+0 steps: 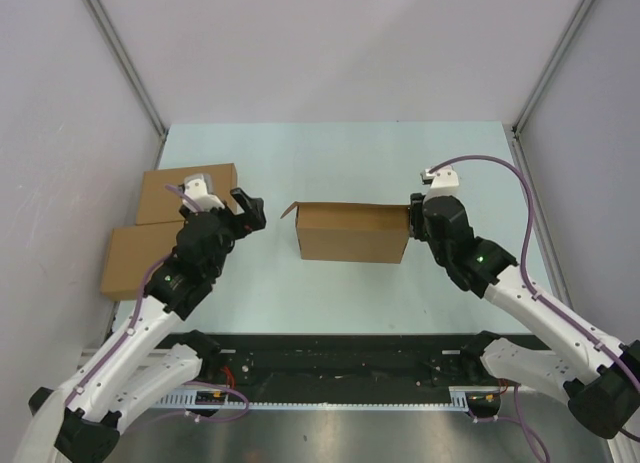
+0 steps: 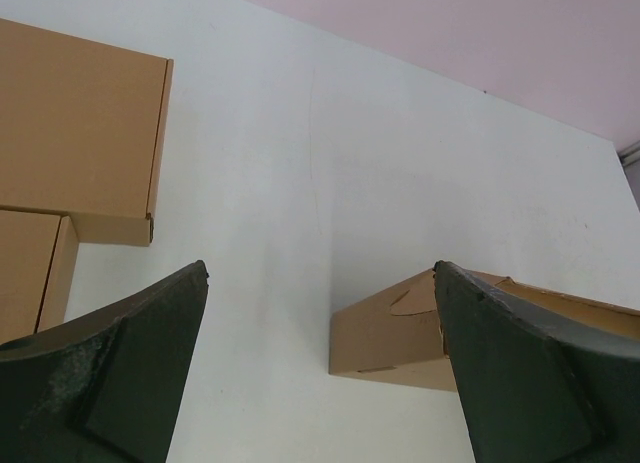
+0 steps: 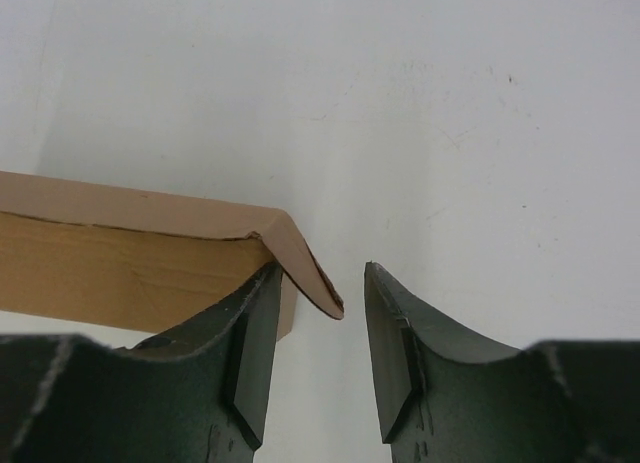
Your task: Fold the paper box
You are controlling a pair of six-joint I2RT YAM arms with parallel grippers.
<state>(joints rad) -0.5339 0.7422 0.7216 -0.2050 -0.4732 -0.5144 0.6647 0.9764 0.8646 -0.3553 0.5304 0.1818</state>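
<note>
Two claws flank the box (image 1: 352,233) in the top view. It stands mid-table (image 1: 330,153), open on top, with a small flap (image 1: 290,211) sticking out at its far left corner. My left claw (image 1: 250,213) hangs just off the left end without touching it, jaws spread wide and holding nothing. My right claw (image 1: 413,221) is up against the right end. Two closed boxes (image 1: 187,191) lie at the table's left edge, one behind the other, partly hidden by my left arm.

From the left wrist, both fingers (image 2: 130,383) stand wide apart with table and the box's near end showing between them. The box sits beyond the right-hand finger, which partly hides it. The closed boxes are at upper left, one above the other.

From the right wrist, the jaws are partly apart and not clamped. A curled flap (image 3: 300,253) at the box's end corner pokes into the gap. It lies against one finger and clear of the other, with table showing between.
</note>
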